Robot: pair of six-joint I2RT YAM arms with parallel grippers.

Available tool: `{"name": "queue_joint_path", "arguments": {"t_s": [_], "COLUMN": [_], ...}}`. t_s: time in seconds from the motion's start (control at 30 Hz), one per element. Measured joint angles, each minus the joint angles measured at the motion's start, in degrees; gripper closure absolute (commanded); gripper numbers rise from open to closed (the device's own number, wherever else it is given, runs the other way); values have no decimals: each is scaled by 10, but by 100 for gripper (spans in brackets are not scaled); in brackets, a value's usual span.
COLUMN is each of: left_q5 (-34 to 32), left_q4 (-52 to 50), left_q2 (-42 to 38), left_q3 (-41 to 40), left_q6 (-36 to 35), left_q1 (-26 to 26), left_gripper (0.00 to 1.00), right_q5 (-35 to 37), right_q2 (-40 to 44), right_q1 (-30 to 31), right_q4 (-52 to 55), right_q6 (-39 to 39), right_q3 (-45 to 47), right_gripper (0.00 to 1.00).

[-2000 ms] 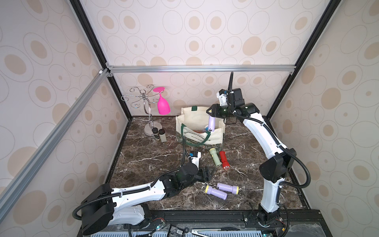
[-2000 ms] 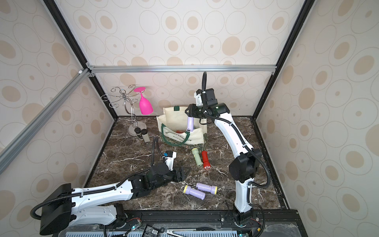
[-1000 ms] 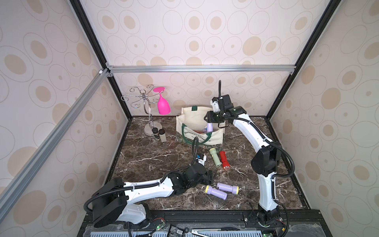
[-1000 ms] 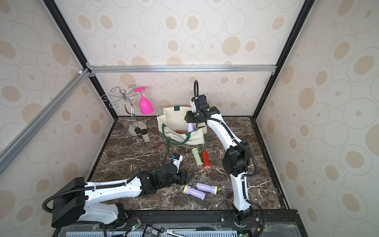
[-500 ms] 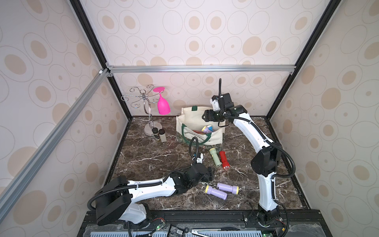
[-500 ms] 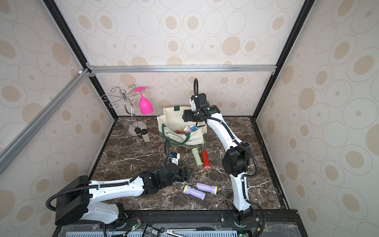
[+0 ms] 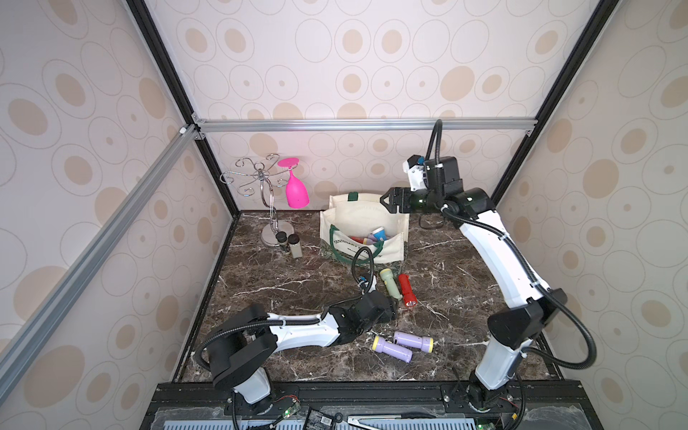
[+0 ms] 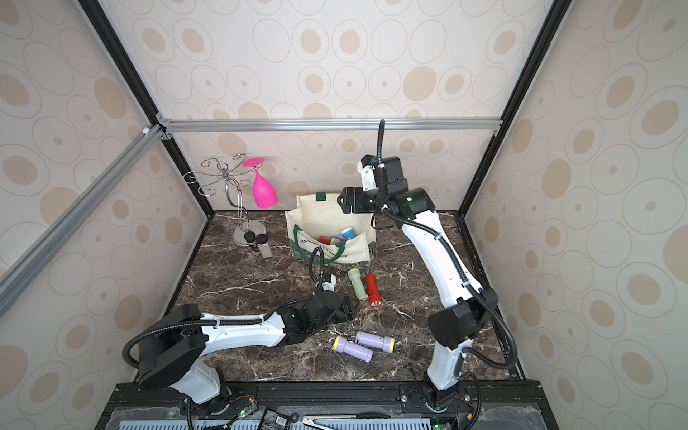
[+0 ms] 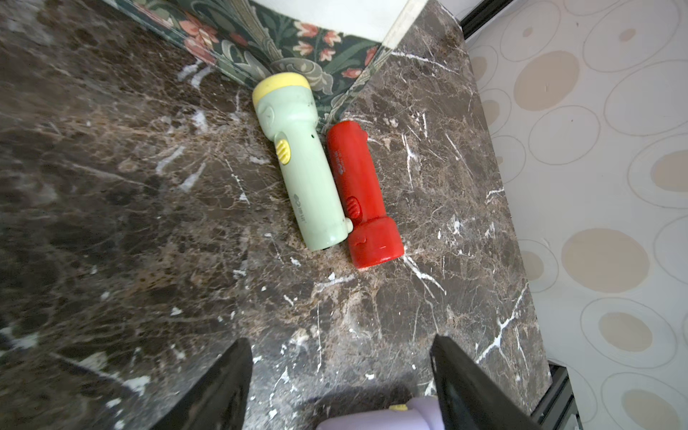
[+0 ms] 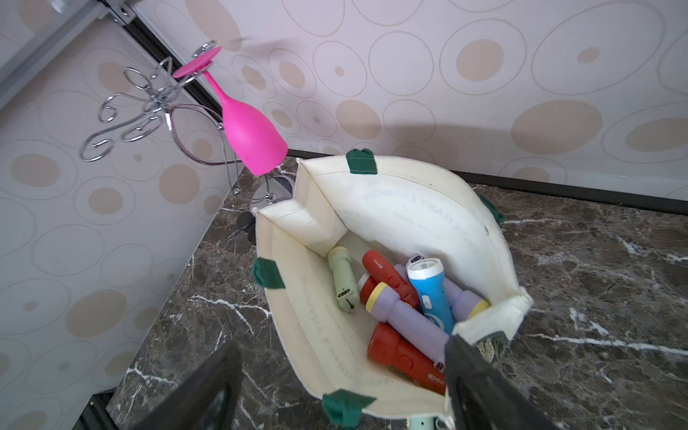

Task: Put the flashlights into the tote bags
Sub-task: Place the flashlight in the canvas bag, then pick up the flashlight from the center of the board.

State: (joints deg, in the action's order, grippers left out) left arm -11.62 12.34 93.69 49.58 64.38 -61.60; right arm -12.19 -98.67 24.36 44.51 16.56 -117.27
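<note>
Although the tote bag (image 7: 357, 217) is standing open near the back edge of the marble table (image 7: 290, 298), its front panel is hiding most of its load in both top views. Only the right wrist view is showing the pile inside: a blue flashlight (image 10: 428, 288) is lying on top of lilac flashlights (image 10: 405, 316), red flashlights (image 10: 400, 353) and a mint-green flashlight (image 10: 342, 283). Several are buried under others, so no sure count is possible.

The right gripper (image 10: 340, 344) is hovering above the bag's mouth with its fingers spread wide and nothing between them; the piled flashlights are lying below, clear of the fingers.

The left gripper (image 9: 340, 346) is hanging low over the table, its fingers likewise parted and clamping nothing. A pale green flashlight (image 9: 301, 167) and a red flashlight (image 9: 359, 193) are lying side by side, touching, ahead of those fingers and apart from them. The green one's yellow head is sitting just beside the bag's patterned base band. A lilac flashlight (image 9: 383, 417) is poking in at the edge of the left wrist view beside one finger, mostly cut off, so contact is unclear.

In a top view a lilac pair (image 7: 413, 340) is lying together toward the front edge, near the left gripper.
</note>
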Motion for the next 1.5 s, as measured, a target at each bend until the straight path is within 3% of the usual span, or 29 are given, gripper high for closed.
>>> {"name": "queue_joint_path", "arguments": {"t_s": [0.13,0.27,0.8,1.17,1.5], "left_q5": [4,9,27,30,31], "left_q4": [-6,-11,-10,-9,-42], "left_q2": [39,64,124,177,217], "left_q3": [42,69,109,136,196], "left_q6": [6,13,64,86,92], "left_q1": [2,7,40,50,56], "left_gripper": [25,27,32,35,39], "right_q5": [-1,2,16,-28,-46], "right_q2": [66,119,304,359,363], "right_q1": [0,-1,-12,-46,-62], "right_q4": [0,4,42,39,38], "right_q6": [-5,-16,-28,9,18], "right_q3": [66,134,343,472,482], "right_gripper": [10,0,0,1,0]}}
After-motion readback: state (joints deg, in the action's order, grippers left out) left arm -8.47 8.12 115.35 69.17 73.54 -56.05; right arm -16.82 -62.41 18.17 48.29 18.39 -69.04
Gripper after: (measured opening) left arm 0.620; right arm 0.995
